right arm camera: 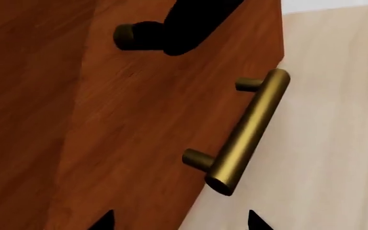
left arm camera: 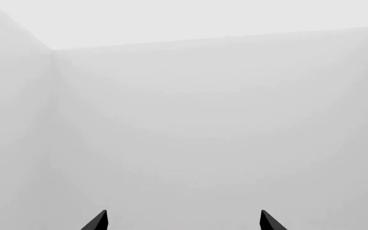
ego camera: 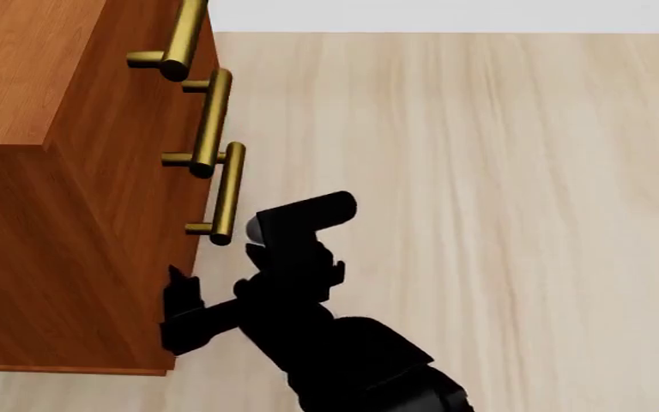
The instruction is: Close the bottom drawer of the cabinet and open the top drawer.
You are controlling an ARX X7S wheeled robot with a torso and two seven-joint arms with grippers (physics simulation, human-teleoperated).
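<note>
From my head camera the cabinet (ego camera: 44,197) fills the left side of the scene, a reddish-brown wooden chest standing on the pale plank floor (ego camera: 501,172), with its front face turned toward the right. Three brass bar handles run down that front: the top drawer (ego camera: 175,26) carries the nearest one, a middle handle (ego camera: 209,120) sits below it, and the bottom drawer (ego camera: 198,257) carries the farthest handle. All three drawer fronts look flush with one another, so the bottom drawer appears shut and the top drawer is not pulled out. My right fingers (ego camera: 183,313) are down at the cabinet's lower front corner, right against the wood below the bottom handle; they stand apart, with nothing between them. In my right wrist camera, the two dark tips show spread at the frame's edge, one over the wood of the cabinet front (right arm camera: 139,143) and one over the floor, with a brass handle (right arm camera: 248,132) just beyond them. My left fingers (left arm camera: 184,221) also stand apart and hold nothing; that wrist camera shows only bare pale walls (left arm camera: 203,120).
</note>
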